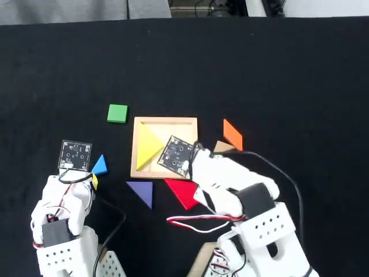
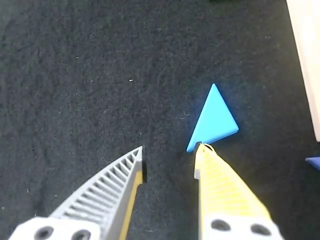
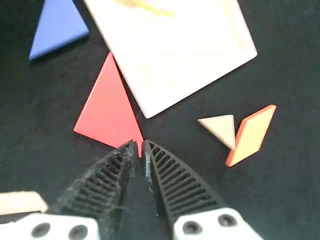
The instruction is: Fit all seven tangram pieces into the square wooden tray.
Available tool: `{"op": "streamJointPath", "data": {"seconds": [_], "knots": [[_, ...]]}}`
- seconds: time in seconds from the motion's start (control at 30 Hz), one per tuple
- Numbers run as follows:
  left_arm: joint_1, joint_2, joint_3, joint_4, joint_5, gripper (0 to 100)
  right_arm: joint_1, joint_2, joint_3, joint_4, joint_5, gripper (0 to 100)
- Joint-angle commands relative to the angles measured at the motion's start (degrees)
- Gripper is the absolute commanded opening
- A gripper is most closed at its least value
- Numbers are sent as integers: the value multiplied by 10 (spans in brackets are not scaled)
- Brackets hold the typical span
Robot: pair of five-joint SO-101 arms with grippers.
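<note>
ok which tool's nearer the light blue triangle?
Left. The left tool sits right at the light blue triangle, one fingertip at its corner; the right tool is off by the red triangle.

A robotics lab: black-clothed table [image 1: 259,69], left arm [image 1: 60,222] and right arm [image 1: 253,210] at its near edge, cables [image 1: 210,7] beyond its far edge.

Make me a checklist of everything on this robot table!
Surface: black table.
Job's things: wooden tray holds yellow triangle; outside it lie green square, light blue triangle, purple triangle, red triangle, orange parallelogram, tan triangle.
Clutter: nothing seen.
Grippers: left gripper open by light blue triangle; right gripper shut at red triangle's corner.
Cables: red and white wires, black cable at right arm.
Surroundings: grey surface behind table.
</note>
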Motion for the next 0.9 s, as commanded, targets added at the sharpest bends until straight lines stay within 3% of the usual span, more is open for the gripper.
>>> {"op": "streamJointPath", "data": {"seconds": [0.0, 0.13, 0.4, 0.67, 0.87], "knots": [[0, -7, 12, -13, -1, 181, 4, -8, 21, -32, -8, 41], [0, -7, 12, -13, -1, 181, 4, -8, 41, -26, -8, 145], [7, -7, 12, -13, -1, 181, 1, 22, 24, -36, -3, 149], [15, -7, 12, -13, -1, 181, -62, 258, -73, -8, -29, 208], [15, -7, 12, -13, -1, 181, -142, 284, -65, -16, -49, 277]]}}
